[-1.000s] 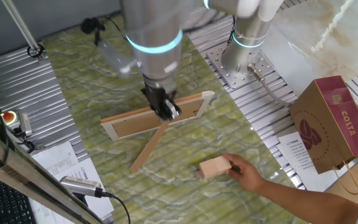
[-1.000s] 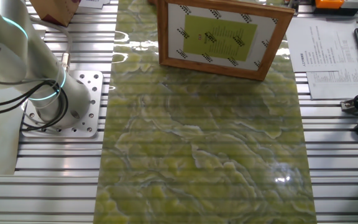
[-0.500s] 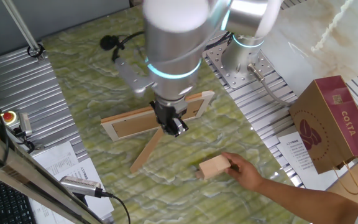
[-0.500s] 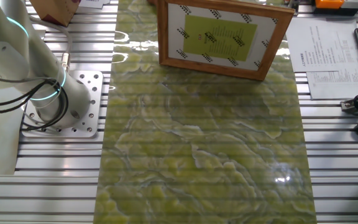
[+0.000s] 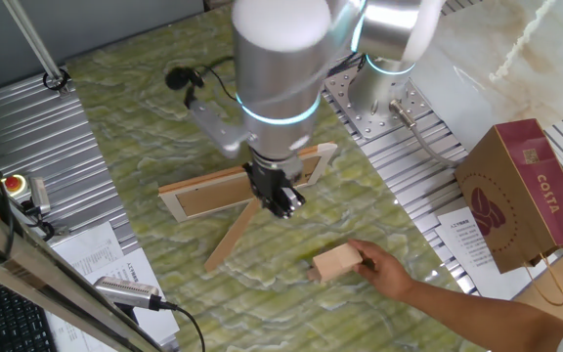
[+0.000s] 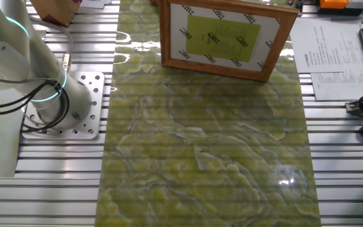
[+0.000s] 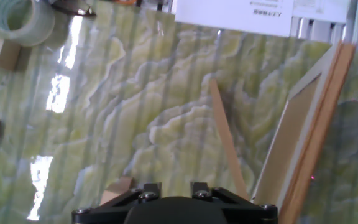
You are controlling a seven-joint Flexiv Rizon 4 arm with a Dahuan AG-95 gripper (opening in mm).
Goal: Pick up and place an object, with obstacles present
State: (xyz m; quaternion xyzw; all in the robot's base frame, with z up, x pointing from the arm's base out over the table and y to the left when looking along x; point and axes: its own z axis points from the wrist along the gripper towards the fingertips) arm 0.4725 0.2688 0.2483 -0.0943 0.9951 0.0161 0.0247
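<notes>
The block (image 5: 337,262), a small pale wooden one, looks like the thing to pick. It sits on the green marbled counter (image 5: 145,127) on the near side of the frame, and a person's hand (image 5: 384,270) is touching it, fingers resting on its right end. So it isn't free to grab yet, I'd say.

The frame (image 5: 247,182) is the obstacle. In one fixed view it stands with its back showing, and its long prop leg (image 5: 235,234) runs out along the counter toward the block's side. In the hand view the leg (image 7: 227,145) cuts diagonally across the picture with the frame (image 7: 316,130) just to its right.

The end effector (image 5: 280,196) hangs right in front of the frame, over the top end of the leg, pointing down. Its fingers are slightly apart: they're dark and bunched in one fixed view, but the hand view shows a small gap between them. Nothing seems to be in it.

What could go wrong, in my opinion:
- The end effector is so near the frame that a low sideways move toward the block could clip the leg and knock the frame flat.
- The hand on the block is the bigger worry. If the arm heads over while it's there, it could hit fingers.
- The block could get shifted by the hand just as the arm commits.
</notes>
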